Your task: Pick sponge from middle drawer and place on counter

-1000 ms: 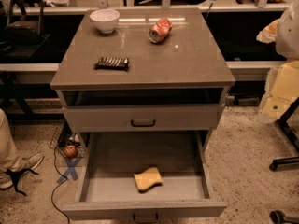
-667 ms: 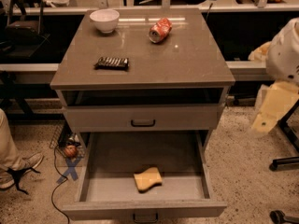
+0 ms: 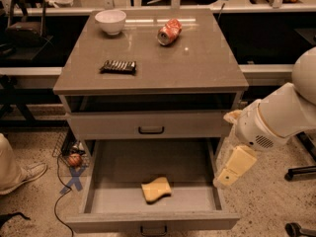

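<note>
The pale-yellow sponge (image 3: 156, 189) lies on the floor of the open middle drawer (image 3: 123, 164), near its front and slightly right of centre. The drawer is pulled fully out, and its dark loop handle (image 3: 153, 229) shows at the bottom edge. The counter (image 3: 197, 63) is the glossy grey-brown top of the cabinet. My gripper (image 3: 225, 177) hangs from the white arm (image 3: 276, 117) at the right. It points down and left, just outside the drawer's right wall, above and to the right of the sponge. It holds nothing that I can see.
On the counter are a white bowl (image 3: 110, 21) at the back left, a tipped red can (image 3: 169, 31) at the back centre and a dark snack bar (image 3: 118, 66) at the left. A closed drawer front with a black handle (image 3: 151, 130) sits above the open drawer. A person's shoe (image 3: 27, 174) and cables lie at the left on the floor.
My arm has swung in from the right edge, leftward and down. The gripper now sits close beside the open drawer's right wall. The sponge and the counter items have not moved.
</note>
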Controlling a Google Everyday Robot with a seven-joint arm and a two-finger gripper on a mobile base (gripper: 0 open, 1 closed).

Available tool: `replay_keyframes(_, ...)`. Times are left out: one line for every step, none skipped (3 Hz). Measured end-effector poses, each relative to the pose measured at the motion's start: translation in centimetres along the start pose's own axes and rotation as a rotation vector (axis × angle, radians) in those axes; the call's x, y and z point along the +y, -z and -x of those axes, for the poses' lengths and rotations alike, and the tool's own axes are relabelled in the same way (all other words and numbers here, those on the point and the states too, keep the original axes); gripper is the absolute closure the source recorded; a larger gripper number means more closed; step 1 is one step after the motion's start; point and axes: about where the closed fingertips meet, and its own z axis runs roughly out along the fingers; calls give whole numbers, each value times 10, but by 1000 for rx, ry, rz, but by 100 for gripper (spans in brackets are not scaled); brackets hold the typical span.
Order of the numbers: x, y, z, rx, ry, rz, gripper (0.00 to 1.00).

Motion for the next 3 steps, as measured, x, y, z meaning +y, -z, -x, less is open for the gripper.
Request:
replay_keyframes(0,0,0,0,0,0,0)
replay_keyframes(-4,-26,-10,-3,11,-21,0)
replay_keyframes(-9,-92,-17,-22,38,-13,0)
